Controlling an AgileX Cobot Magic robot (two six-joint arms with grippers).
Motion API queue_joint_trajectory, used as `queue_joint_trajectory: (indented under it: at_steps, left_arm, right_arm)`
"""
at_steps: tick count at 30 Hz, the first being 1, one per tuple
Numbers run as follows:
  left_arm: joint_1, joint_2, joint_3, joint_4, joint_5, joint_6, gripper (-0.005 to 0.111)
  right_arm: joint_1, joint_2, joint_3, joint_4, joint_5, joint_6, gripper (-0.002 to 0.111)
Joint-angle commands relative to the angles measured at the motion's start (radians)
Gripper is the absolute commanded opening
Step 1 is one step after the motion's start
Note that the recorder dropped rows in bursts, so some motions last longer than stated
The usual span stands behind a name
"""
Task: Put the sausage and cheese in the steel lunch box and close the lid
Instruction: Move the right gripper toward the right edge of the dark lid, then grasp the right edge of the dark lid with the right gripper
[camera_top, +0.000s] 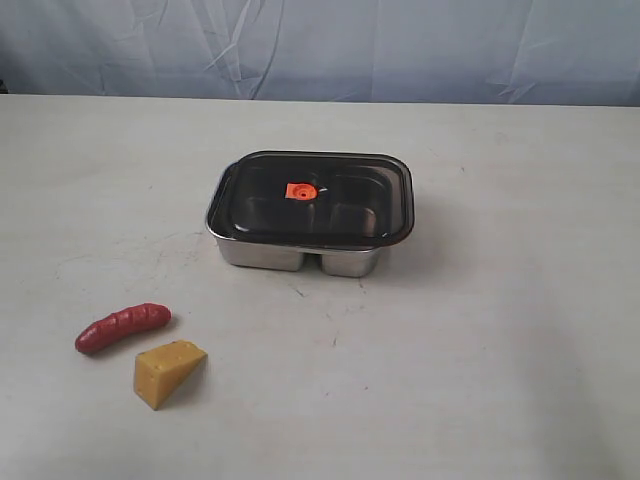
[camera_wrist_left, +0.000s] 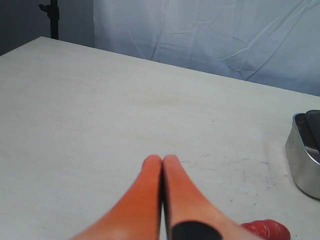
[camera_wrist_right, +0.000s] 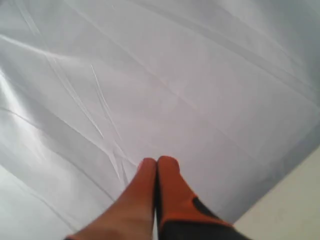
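Note:
The steel lunch box stands mid-table with the dark translucent lid resting on top, its orange tab in the middle. To the front left lie the red sausage and, just beside it, the yellow cheese wedge. Neither arm shows in the exterior view. My left gripper is shut and empty above bare table, with the sausage's end and the lunch box's corner at that view's edge. My right gripper is shut and empty, facing the backdrop cloth.
A wrinkled pale blue cloth hangs behind the table's far edge. A dark stand is visible off the table's corner in the left wrist view. The tabletop is off-white with faint scuffs.

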Motion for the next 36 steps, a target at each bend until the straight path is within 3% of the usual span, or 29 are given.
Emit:
queue_joint_trajectory:
  at_steps: [1, 5, 9, 14, 16, 20, 23, 26, 36]
  left_arm:
    - [0.002, -0.006, 0.005, 0.003, -0.013, 0.0, 0.0]
    - [0.002, -0.006, 0.005, 0.003, -0.013, 0.0, 0.0]
    - [0.002, -0.006, 0.005, 0.003, -0.013, 0.0, 0.0]
    - [0.002, -0.006, 0.005, 0.003, -0.013, 0.0, 0.0]
    - [0.002, -0.006, 0.005, 0.003, -0.013, 0.0, 0.0]
    - [0.002, -0.006, 0.005, 0.003, -0.013, 0.0, 0.0]
    - [0.002, -0.006, 0.005, 0.003, -0.013, 0.0, 0.0]
    - [0.002, -0.006, 0.005, 0.003, -0.013, 0.0, 0.0]
    - [0.002, -0.006, 0.005, 0.003, -0.013, 0.0, 0.0]
  right_arm:
    - [0.002, 0.33, -0.249, -0.09, 0.228, -0.184, -0.001]
    - [0.002, 0.7, -0.537, -0.163, 0.48, -0.283, -0.001]
    - [0.002, 1.0, -0.754, -0.151, 0.593, -0.42, -0.001]
    - [0.002, 1.333, -0.919, 0.123, 0.702, -0.696, 0.002]
    - [0.002, 1.436, -0.957, 0.318, 0.793, -0.848, 0.012]
    - [0.002, 1.629, -1.015, 0.621, 0.987, -1.099, 0.047]
    - [0.002, 1.753, -1.038, 0.782, 1.088, -1.214, 0.061]
    - [0.002, 1.846, -1.057, 0.874, 1.151, -1.246, 0.062]
    - [0.002, 1.973, -1.073, 0.899, 1.239, -1.246, 0.061]
